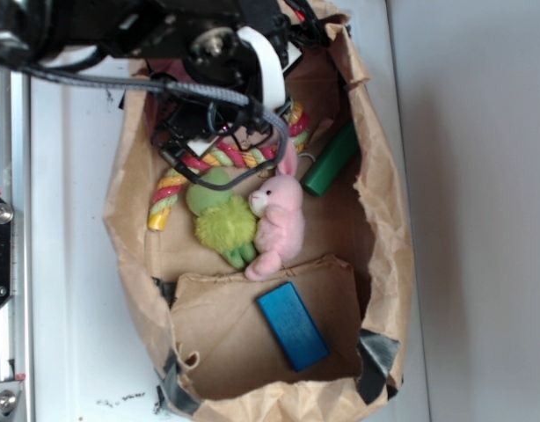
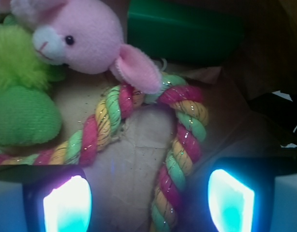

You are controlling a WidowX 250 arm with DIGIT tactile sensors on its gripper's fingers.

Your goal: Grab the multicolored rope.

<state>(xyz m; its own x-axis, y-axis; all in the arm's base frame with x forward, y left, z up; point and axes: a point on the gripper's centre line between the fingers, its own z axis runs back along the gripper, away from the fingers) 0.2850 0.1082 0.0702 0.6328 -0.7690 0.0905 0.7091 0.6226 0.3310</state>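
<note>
The multicolored rope point(image 1: 171, 189) point(image 2: 185, 145), twisted in pink, yellow and light green, lies bent on the floor of a brown paper bag point(image 1: 384, 211). My gripper point(image 1: 208, 145) point(image 2: 149, 203) hovers just beside its bend, mostly hiding one end of the rope in the exterior view. In the wrist view the jaws stand wide apart and one strand of the rope runs between them, nearer the right fingertip point(image 2: 230, 200). The left fingertip point(image 2: 67, 205) is on bare bag floor. Nothing is pinched.
A pink plush bunny point(image 1: 279, 220) point(image 2: 85, 38) and a fuzzy green plush toy point(image 1: 224, 220) point(image 2: 20, 92) lie right beside the rope. A green block point(image 1: 330, 160) point(image 2: 187, 31) leans on the bag wall. A blue block point(image 1: 292, 325) rests on a cardboard flap.
</note>
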